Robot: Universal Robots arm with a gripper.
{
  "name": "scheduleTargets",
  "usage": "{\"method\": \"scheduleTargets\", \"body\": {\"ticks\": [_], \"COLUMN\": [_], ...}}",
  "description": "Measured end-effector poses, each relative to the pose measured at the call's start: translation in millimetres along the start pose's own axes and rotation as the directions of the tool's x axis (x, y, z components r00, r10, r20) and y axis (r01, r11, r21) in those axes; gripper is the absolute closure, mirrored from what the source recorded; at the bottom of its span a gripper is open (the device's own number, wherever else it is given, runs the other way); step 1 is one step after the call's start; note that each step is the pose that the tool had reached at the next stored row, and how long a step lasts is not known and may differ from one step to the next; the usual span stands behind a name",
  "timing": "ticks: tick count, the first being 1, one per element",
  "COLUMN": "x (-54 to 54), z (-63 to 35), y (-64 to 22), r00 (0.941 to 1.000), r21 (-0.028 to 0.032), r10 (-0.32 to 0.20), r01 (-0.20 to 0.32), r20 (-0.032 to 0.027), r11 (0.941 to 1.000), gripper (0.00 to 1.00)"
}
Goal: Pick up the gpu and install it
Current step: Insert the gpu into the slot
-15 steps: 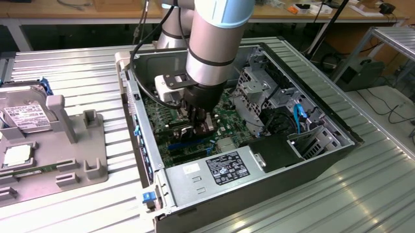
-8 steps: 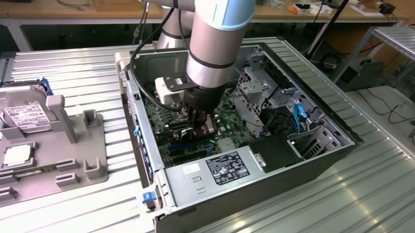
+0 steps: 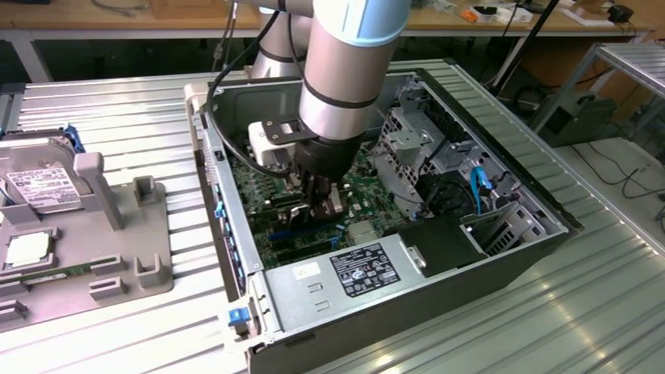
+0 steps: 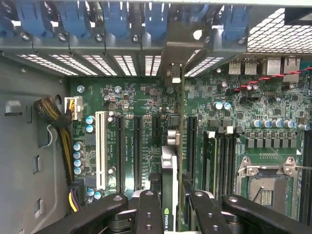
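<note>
The gpu (image 4: 169, 163) stands on edge between my fingers, showing as a thin strip with a green board edge and a black-and-silver cover. It runs down onto the green motherboard (image 4: 141, 97) in line with the black expansion slots (image 4: 138, 146). Its silver bracket (image 4: 173, 56) reaches the case's rear slot openings. My gripper (image 4: 171, 214) is shut on the card, one black finger on each face. In the exterior view the gripper (image 3: 317, 204) is low inside the open computer case (image 3: 519, 234), just over the motherboard.
On the exterior view's left, a grey fixture (image 3: 146, 257) holds a silver hard drive (image 3: 42, 187), a processor (image 3: 26, 249) and a memory stick (image 3: 52, 274). Inside the case are the power supply (image 3: 343, 273), drive cage (image 3: 416, 140), blue slot clips (image 4: 117, 17) and empty processor socket (image 4: 263, 183).
</note>
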State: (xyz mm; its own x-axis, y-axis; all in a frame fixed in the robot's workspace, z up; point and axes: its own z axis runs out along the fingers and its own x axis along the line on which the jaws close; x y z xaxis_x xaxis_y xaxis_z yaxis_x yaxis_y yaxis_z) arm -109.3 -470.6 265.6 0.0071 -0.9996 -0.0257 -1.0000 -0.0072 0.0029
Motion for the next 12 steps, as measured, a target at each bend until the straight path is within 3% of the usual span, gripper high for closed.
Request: {"method": "scheduleTargets", "body": {"ticks": [3,8,12], "x": [-0.4,-1.7,-4.5], "z": [4.7,-1.6,1.2], "y": [1.4,1.4,4.7], "r00": [1.0000,1.0000,1.0000], "r21": [-0.0001,0.0001,0.0004], "r10": [0.001,0.007,0.008], "r01": [-0.001,-0.007,-0.008], "r20": [-0.0004,-0.0003,-0.0010], "r11": [1.0000,1.0000,1.0000], "gripper": [0.73,0.73,0.73]}}
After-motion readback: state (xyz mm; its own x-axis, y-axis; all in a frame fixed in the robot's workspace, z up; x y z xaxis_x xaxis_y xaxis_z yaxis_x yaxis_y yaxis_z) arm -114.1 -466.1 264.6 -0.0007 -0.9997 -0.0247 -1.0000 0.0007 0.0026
